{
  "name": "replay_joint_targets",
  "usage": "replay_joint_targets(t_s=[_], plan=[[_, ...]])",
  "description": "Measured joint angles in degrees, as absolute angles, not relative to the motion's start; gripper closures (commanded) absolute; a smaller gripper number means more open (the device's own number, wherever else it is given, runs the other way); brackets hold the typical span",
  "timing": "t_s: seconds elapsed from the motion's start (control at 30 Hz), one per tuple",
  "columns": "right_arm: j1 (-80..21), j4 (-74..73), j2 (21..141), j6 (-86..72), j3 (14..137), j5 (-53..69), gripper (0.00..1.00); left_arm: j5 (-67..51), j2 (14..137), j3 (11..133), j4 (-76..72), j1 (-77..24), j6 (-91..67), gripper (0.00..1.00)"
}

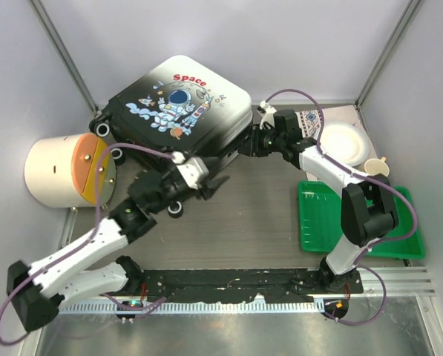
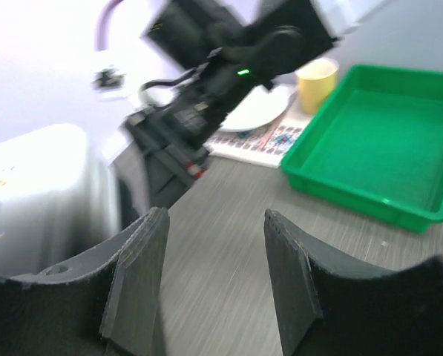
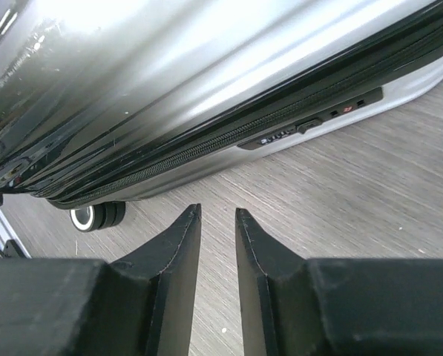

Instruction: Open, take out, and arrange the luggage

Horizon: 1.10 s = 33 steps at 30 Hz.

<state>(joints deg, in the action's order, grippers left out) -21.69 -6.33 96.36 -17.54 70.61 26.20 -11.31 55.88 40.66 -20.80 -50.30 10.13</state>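
Luggage [image 1: 178,104]: closed, lying flat at the far left of the table [image 1: 258,215], print side up.
Top view: glossy hard shell with rounded corners; left jaws at its near edge, right jaws at its right edge; bare grey woodgrain reaches to the green tray [image 1: 321,222]. Left wrist: blurred, jaws wide apart and empty. Right wrist: jaws a narrow slit apart, gripping nothing, facing the zipper [image 3: 206,144] and a wheel [image 3: 95,216].
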Motion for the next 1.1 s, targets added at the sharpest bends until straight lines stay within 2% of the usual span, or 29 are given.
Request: replay_joint_targets(t_s=[0.03,0.13,0.23,0.43,0.53,0.8,0.93,1.1], plan=[[-22.0,-6.1,96.3,-18.0,70.3,26.0,0.69,-11.7,54.0,42.9,-16.1,-48.4,9.3,0.44],[-23.1,-5.2,96.2,-19.0,68.8,24.8,0.69,-12.7,48.5,49.1,0.3,-39.6,7.5,0.56],[-24.2,-4.7,96.3,-19.8,67.7,23.2,0.7,-13.5,47.3,53.3,13.5,-30.7,6.9,0.65],[-27.0,0.4,97.4,-21.5,65.9,19.5,0.75,-14.0,49.8,55.6,29.3,-13.8,6.6,0.69],[-27.8,2.5,99.6,-22.0,65.9,17.5,0.76,-11.4,53.4,55.6,33.0,-9.8,7.1,0.72],[-27.8,3.8,110.3,-21.1,72.3,13.2,0.76,-11.8,61.6,54.6,35.1,-10.4,14.8,0.8],[-25.9,0.9,115.2,-20.0,77.4,11.8,0.74,-11.6,66.7,54.8,32.4,-15.4,15.5,0.82],[-21.3,-0.8,122.3,-18.9,84.9,12.0,0.67,-8.8,72.8,58.0,26.5,-26.0,11.7,0.8]])
